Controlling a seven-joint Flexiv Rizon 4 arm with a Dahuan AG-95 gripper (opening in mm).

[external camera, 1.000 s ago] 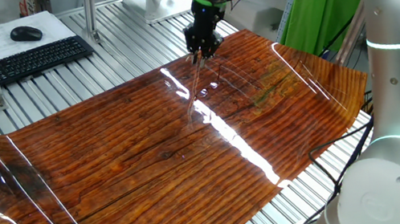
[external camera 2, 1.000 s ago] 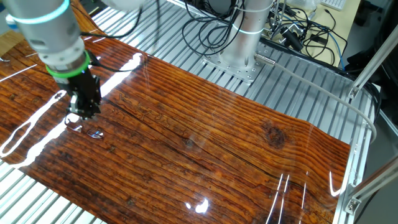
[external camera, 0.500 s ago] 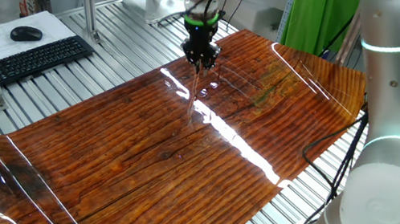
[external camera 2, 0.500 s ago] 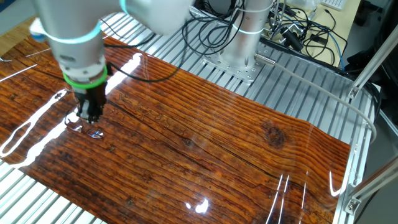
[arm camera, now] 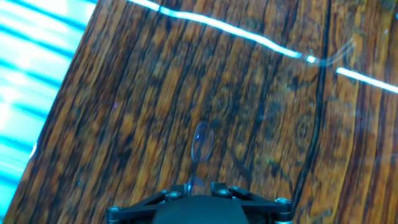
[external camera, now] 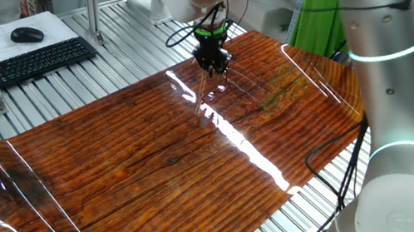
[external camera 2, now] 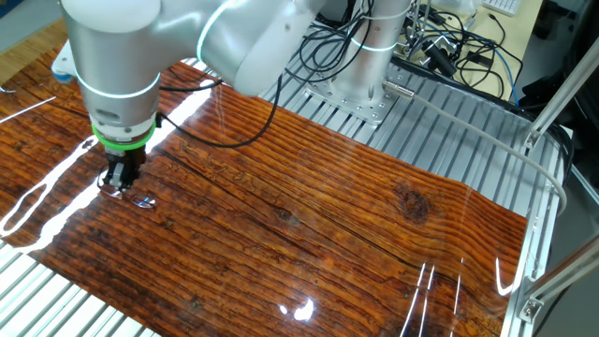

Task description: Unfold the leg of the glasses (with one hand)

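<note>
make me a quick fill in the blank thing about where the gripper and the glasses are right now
1. The glasses lie on a sheet printed with a ____ grain pattern.
2. The gripper is positioned directly ____ the glasses.
3. In one fixed view, a black ____ sits on the bench beyond the sheet, next to a mouse.

Missing words: wood; above; keyboard
</note>
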